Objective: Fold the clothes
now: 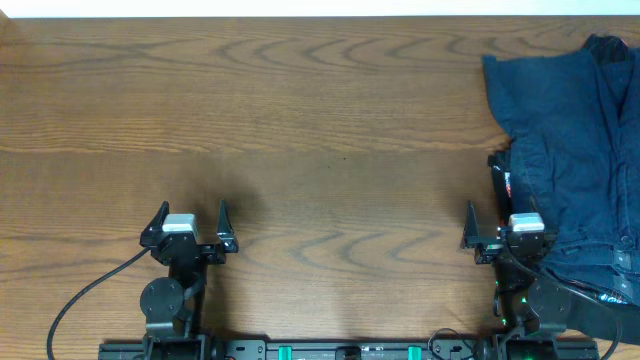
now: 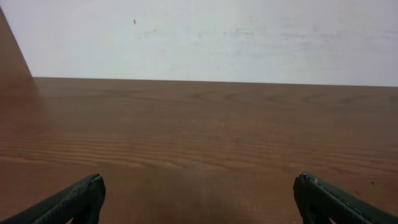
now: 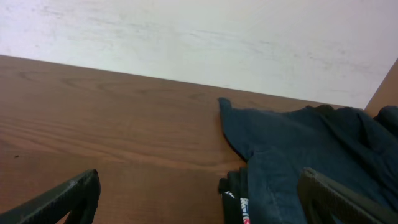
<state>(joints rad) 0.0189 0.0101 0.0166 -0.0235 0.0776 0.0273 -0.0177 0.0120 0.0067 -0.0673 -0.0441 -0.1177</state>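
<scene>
My left claw (image 1: pixel 191 215) sits wide open and empty at the near left of the wooden counter (image 1: pixel 320 120). My right claw (image 1: pixel 505 218), also wide open, sits near right, just beside the crumpled navy clothes (image 1: pixel 570 150) heaped along the right edge.

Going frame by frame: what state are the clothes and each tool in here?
clothes: unfolded, crumpled in a heap on the right side.
left tool: open, holding nothing.
right tool: open, holding nothing, at the heap's near edge.
</scene>
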